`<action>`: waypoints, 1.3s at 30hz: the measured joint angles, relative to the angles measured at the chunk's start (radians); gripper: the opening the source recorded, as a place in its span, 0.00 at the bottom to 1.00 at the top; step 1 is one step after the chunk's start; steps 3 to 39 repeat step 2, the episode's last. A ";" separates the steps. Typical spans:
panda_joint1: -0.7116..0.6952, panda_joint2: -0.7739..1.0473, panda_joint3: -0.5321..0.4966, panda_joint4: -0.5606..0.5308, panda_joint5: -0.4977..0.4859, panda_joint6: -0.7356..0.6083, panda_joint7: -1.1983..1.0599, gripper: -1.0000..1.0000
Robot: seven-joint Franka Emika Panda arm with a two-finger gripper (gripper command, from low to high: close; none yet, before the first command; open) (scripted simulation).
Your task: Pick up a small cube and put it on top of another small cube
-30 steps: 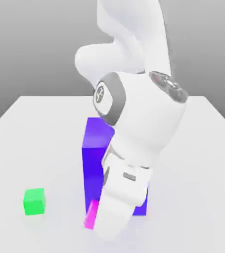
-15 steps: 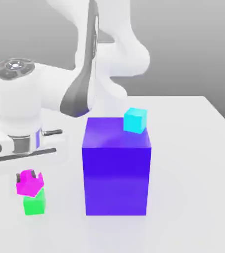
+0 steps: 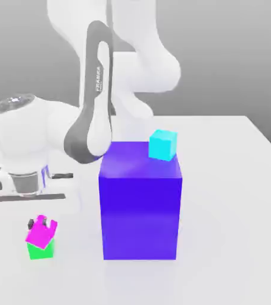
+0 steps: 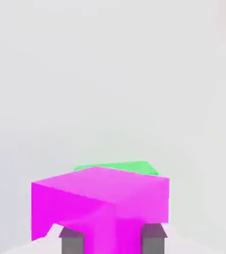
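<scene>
Sitting skewed on the green cube (image 3: 37, 252): the magenta cube (image 3: 40, 233). Flanking it, closed and gripping it, the end effector (image 4: 113, 239) fingers (image 4: 73, 242).

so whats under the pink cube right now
The green cube sits under the magenta cube, which rests on it turned askew. Green shows past its edges; the green top face and their contact are covered.

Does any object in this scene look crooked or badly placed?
Yes. The magenta cube sits on the green cube but turned and tilted, its corners overhanging instead of lining up. The cyan cube lies askew on the blue block.
</scene>
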 joint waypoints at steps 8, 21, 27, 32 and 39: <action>0.000 0.000 0.000 0.000 0.000 0.000 0.000 1.00; 0.000 0.000 0.000 0.000 0.000 0.000 0.000 1.00; 0.000 0.000 0.000 0.000 0.000 0.000 0.000 1.00; 0.000 0.000 0.000 0.000 0.000 0.000 0.000 1.00; 0.000 0.000 0.000 0.000 0.000 0.000 0.000 1.00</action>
